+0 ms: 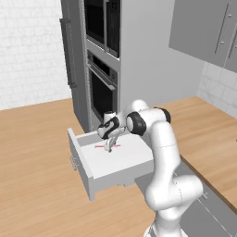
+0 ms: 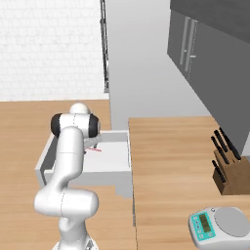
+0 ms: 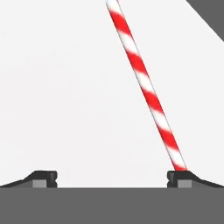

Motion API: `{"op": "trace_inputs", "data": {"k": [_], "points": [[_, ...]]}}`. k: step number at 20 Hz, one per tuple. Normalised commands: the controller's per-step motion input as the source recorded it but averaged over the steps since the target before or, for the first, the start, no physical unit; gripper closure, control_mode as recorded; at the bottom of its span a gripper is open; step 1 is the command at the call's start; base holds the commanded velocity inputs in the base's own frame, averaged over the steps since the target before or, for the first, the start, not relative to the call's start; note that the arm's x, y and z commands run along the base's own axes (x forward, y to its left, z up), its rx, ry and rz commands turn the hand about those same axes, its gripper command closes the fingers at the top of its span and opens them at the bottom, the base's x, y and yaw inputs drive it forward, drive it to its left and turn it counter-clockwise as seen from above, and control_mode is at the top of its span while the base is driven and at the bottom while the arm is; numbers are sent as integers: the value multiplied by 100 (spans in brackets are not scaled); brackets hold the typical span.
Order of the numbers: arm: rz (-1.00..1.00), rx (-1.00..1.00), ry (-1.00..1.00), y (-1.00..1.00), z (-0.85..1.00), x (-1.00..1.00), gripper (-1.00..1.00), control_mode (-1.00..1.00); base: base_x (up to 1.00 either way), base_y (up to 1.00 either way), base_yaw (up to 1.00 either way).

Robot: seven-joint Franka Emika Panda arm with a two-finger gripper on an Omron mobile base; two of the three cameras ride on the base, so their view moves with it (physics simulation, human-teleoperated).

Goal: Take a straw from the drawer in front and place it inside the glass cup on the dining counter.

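Over the drawer (image 1: 121, 163): gripper (image 3: 112, 177) is held with jaws spread wide.
Straw (image 3: 144, 85): laid flat, touching one fingertip (image 3: 180, 176).

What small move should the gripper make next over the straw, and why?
Probably shift sideways to centre the straw between the fingertips before closing. The gripper is open, low in the drawer, and the straw runs up to one fingertip rather than through the middle.

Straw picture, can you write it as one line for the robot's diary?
stage: reaching for straw | drawer: open | straw: flat on drawer floor | gripper: open, low over straw | grasped: nothing
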Motion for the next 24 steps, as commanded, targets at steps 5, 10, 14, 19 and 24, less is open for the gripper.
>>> {"op": "trace_inputs", "data": {"k": [5,10,14,19,24], "points": [[8,0,-11,0,-5,7,-100,-100,0,0,0],[9,0,-1,0,-23,9,-100,-100,0,0,0],[9,0,-1,0,-23,9,-100,-100,0,0,0],[9,0,-9,1,-1,2,-100,-100,0,0,0],[7,-2,-10,2,6,0,-100,-100,0,0,0]]}}
